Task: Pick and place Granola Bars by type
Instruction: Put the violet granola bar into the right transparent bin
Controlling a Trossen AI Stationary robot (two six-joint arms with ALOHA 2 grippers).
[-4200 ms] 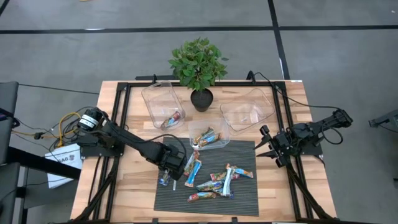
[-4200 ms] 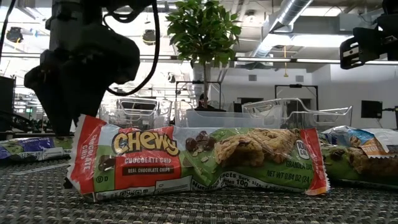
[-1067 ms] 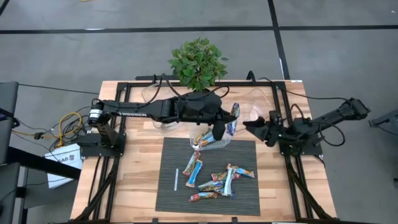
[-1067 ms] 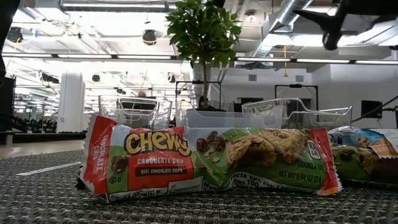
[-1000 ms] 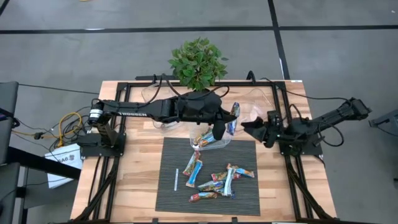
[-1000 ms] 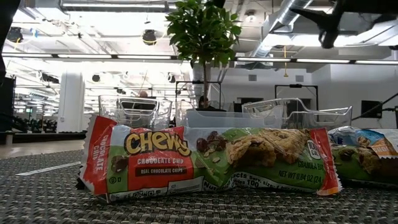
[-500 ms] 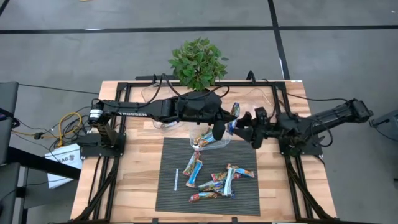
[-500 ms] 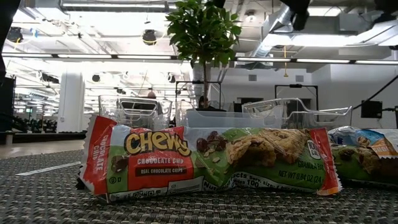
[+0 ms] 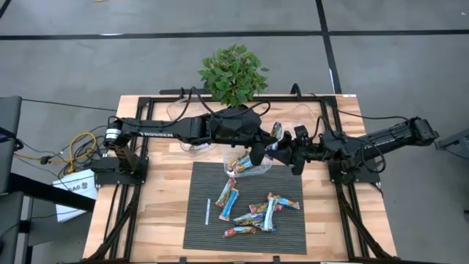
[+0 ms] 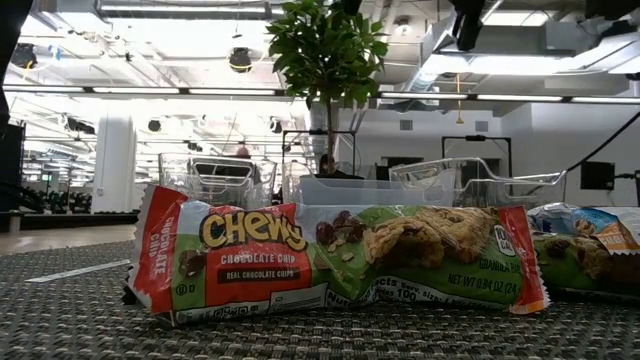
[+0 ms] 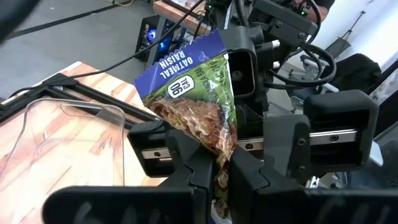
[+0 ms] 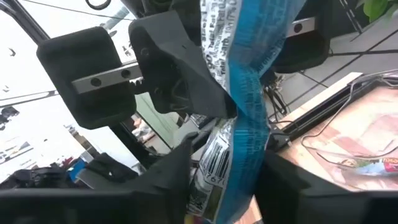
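Two grippers meet mid-air: left gripper (image 9: 265, 152) clamped on oatmeal raisin bar (image 11: 196, 93); right gripper (image 9: 287, 152) at its 3 o'clock, fingers around the bar, closure unclear.

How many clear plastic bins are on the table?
3 bins: one under the left arm, one at the mat's far edge, one under the right arm.

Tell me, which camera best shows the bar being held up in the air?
The left wrist view: the blue Oatmeal Raisin bar fills it, label readable. The right wrist view shows its back; the high view shows a sliver; the low view misses it.
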